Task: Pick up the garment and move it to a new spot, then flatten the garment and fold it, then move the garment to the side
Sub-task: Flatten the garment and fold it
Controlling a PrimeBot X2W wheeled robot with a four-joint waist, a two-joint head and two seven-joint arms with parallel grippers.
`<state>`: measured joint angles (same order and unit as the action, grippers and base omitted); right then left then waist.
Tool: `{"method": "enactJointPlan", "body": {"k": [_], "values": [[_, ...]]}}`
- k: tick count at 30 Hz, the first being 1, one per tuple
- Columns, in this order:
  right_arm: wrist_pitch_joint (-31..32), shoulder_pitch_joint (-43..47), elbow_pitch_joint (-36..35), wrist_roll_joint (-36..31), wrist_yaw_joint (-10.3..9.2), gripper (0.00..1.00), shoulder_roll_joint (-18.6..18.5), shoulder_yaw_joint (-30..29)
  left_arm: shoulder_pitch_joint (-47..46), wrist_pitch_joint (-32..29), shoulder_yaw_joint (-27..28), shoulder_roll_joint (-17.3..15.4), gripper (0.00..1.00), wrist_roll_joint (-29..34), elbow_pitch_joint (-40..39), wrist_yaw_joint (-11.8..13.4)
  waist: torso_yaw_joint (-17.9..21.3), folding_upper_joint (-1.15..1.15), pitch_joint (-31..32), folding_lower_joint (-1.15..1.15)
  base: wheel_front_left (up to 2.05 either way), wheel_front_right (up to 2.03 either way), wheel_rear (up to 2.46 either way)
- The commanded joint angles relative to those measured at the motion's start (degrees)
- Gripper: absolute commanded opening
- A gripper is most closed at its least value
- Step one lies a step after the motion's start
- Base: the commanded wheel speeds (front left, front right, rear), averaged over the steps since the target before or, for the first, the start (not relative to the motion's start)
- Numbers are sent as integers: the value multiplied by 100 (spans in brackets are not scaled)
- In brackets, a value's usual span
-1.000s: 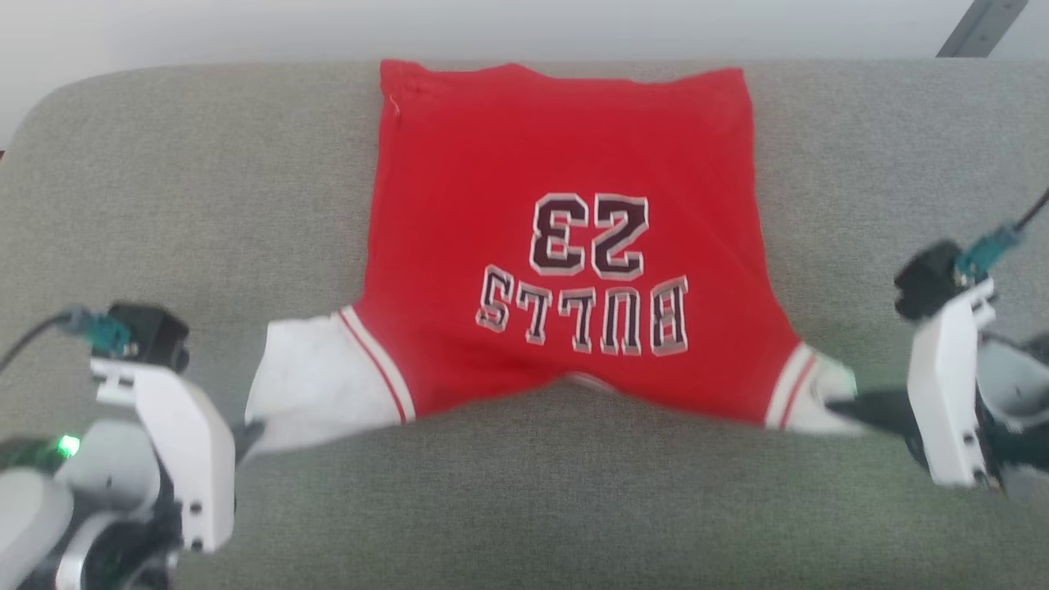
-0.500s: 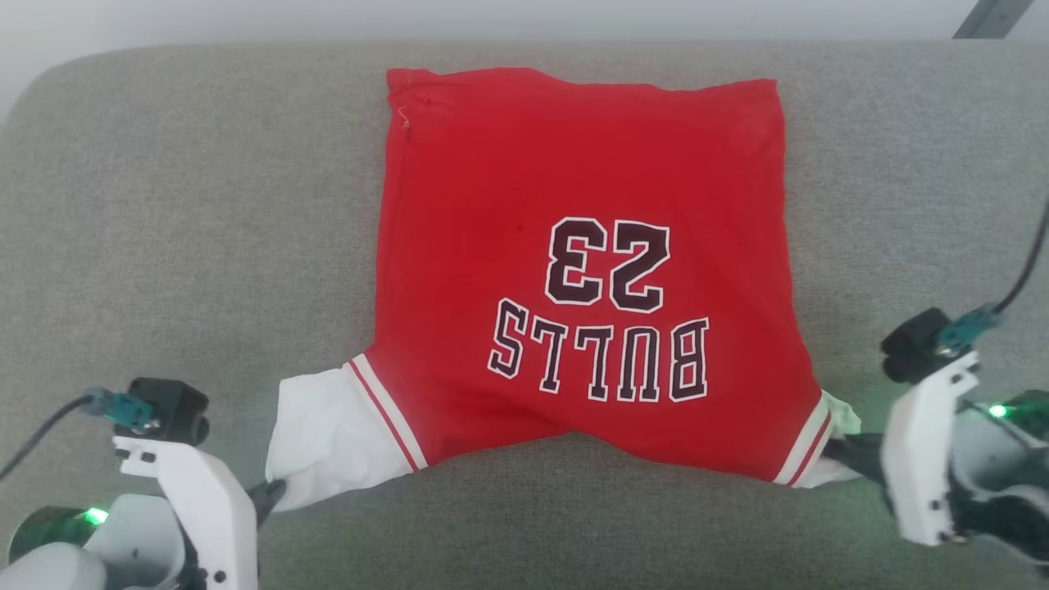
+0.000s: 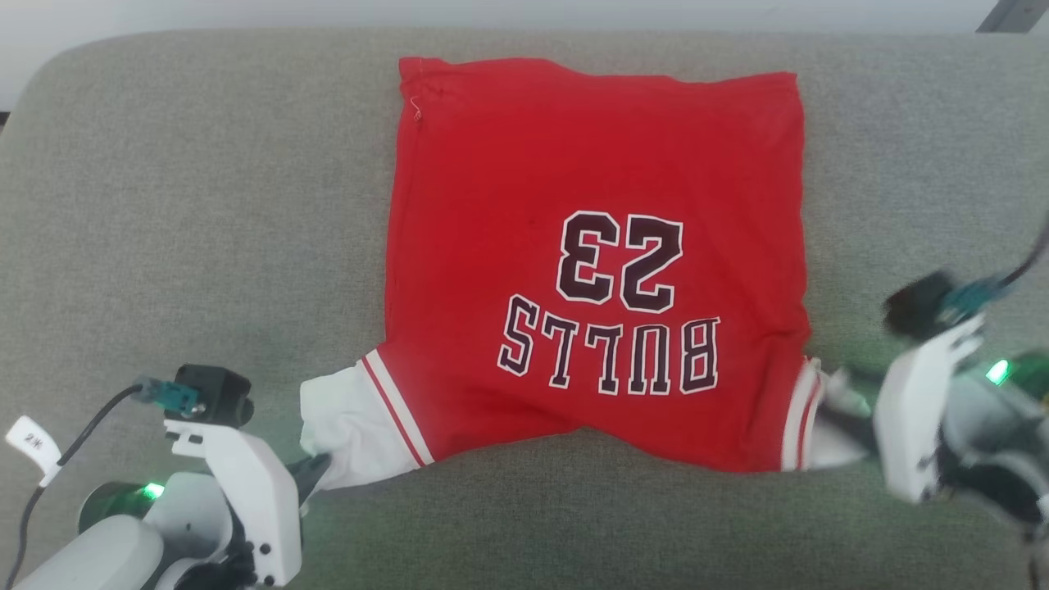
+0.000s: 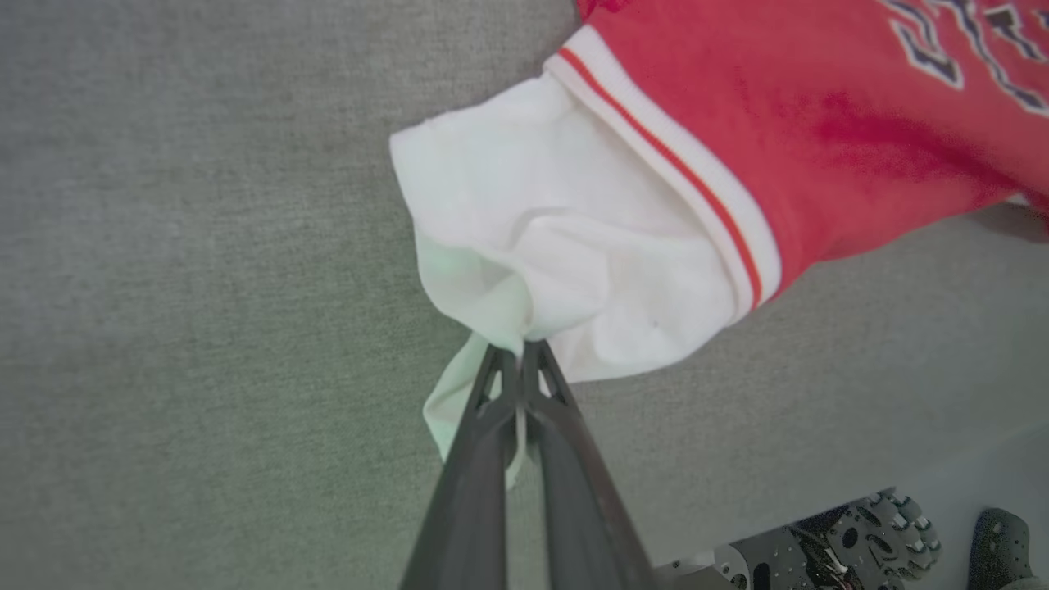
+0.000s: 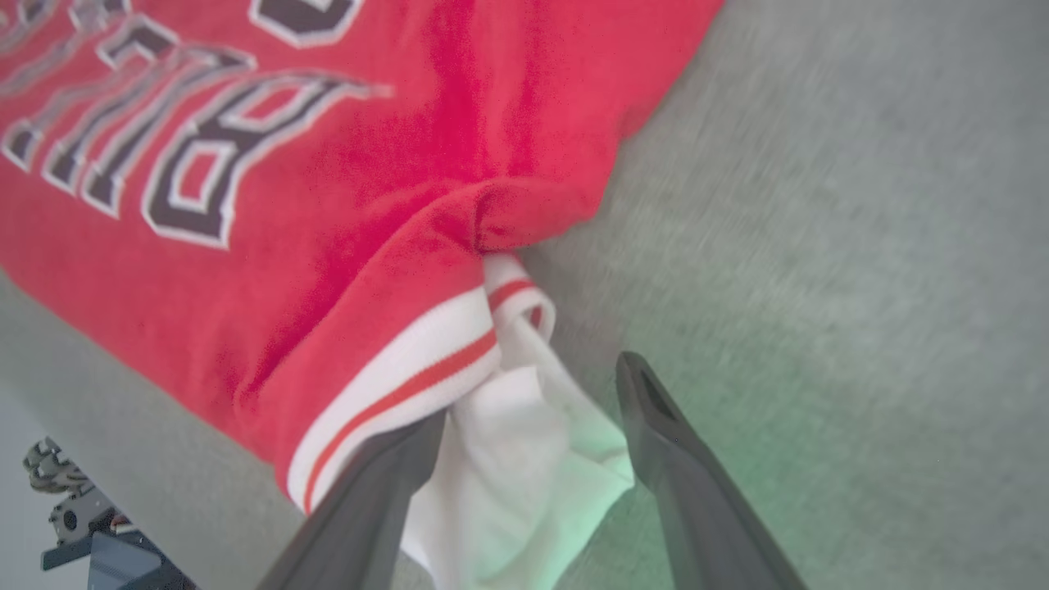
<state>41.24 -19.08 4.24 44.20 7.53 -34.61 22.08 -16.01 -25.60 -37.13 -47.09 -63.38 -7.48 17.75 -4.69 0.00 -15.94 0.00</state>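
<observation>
The garment (image 3: 598,246), a red jersey with the number 23 and dark lettering, lies spread on a grey cushion (image 3: 164,205), with the lettering upside down to me. Its white-lined shoulder parts point toward me. My left gripper (image 3: 315,477) is shut on the white fabric of the left shoulder part; in the left wrist view the cloth (image 4: 557,262) bunches at the closed left gripper (image 4: 518,354). My right gripper (image 3: 836,410) stands open at the right shoulder part. In the right wrist view, white cloth (image 5: 524,459) lies loose in the right gripper (image 5: 533,397).
The cushion's rounded far edge (image 3: 246,37) meets a pale wall. Its near edge drops off close behind both grippers, where parts of my base (image 4: 828,545) show. Bare grey cushion lies on both sides of the jersey.
My right gripper has opened and let go of the right shoulder part. The left gripper keeps its hold. The head view has shifted, so the jersey sits a little further right in it.
</observation>
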Motion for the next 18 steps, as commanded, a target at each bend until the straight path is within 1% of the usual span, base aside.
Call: {"method": "enactJointPlan", "body": {"k": [1,4,7,8,10,12,14,18], "values": [[-113,-166,-137,-120,-8,100,76,-362,-105,53,2,86,0,15,43,-56,-42,0,-74,0,0,0,0],[-272,-421,-204,-395,-4,100,299,-891,-205,101,-34,186,0,65,88,-133,-105,0,-187,0,0,0,0],[-442,-859,-102,-711,-5,100,505,-1273,-344,104,-75,273,0,142,139,-197,-211,0,-329,0,0,0,0],[-442,-859,-102,-711,-5,100,505,-1273,-344,104,-75,273,0,142,139,-197,-211,0,-329,0,0,0,0],[-586,-1218,50,-971,-4,100,517,-1389,-468,93,-121,380,0,186,164,-260,-314,0,-437,0,0,0,0],[-724,-1597,334,-1097,-4,100,618,-1515,-601,90,-165,457,0,225,209,-333,-433,0,-550,0,0,0,0],[-801,-2005,648,-1332,-4,100,604,-1523,-734,81,-220,560,0,258,267,-403,-563,0,-660,0,0,0,0],[-730,-2747,1472,-1621,-5,100,604,-1532,-997,85,-308,791,0,335,398,-540,-826,0,-870,0,0,0,0]]}}
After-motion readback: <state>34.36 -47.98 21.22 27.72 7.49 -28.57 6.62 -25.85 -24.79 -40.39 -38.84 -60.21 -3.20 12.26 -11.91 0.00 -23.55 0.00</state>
